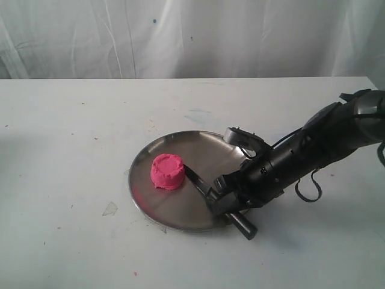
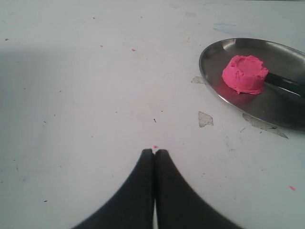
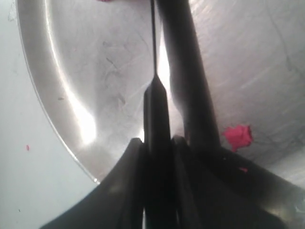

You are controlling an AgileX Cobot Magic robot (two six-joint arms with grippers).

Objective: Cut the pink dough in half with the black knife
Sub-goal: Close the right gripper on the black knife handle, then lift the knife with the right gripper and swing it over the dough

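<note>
The exterior view looks down from above and in front across the white table (image 1: 72,120) toward a draped backdrop, taking in the whole plate (image 1: 180,220). The left wrist view sits low over bare table, well apart from the plate (image 2: 209,52), which it shares with the exterior view along with the dough (image 2: 244,74). The right wrist view looks along the knife (image 3: 156,119) from very near, onto the plate (image 3: 71,62).
</note>
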